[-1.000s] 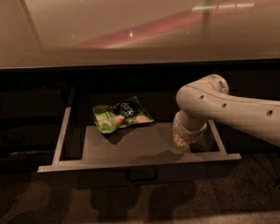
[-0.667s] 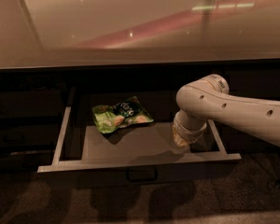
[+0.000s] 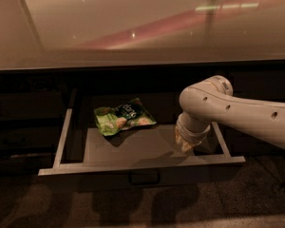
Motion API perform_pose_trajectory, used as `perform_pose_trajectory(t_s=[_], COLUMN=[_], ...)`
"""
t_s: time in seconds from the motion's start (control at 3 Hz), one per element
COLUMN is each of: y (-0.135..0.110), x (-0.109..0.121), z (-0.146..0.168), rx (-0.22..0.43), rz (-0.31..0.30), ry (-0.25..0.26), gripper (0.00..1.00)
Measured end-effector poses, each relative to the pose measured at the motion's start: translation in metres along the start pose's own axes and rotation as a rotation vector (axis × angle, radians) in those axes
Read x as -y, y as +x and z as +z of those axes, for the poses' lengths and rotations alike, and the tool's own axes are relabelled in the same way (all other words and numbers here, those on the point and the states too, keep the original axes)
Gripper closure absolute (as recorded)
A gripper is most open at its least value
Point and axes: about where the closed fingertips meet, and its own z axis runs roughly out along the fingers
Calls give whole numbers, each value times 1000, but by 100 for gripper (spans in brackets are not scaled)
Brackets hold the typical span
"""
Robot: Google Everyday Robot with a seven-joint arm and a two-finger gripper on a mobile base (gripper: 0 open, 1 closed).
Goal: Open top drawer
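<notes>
The gripper [image 3: 186, 144], seemingly low inside the open top drawer [image 3: 133, 149], is masked by its wrist; grip state cannot be told.

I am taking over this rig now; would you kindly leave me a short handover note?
Gripper: down inside the top drawer, at its right side near the front.
Top drawer: pulled out, side rails showing; its handle is free of the gripper.
A green snack bag lies on the drawer floor toward the back, apart from the gripper.
Done: the drawer stands open.
Left: probably only lifting the arm out.
</notes>
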Motion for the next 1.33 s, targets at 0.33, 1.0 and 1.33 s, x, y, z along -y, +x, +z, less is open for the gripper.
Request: perform_pose_trajectory(t_s=[0.33, 1.0, 1.33], y=[-10, -27, -28], x=[-18, -48, -49], z=[12, 23, 24], rx=[4, -17, -20], rz=[-33, -86, -92], ry=[-2, 5, 7], gripper=[59, 12, 0])
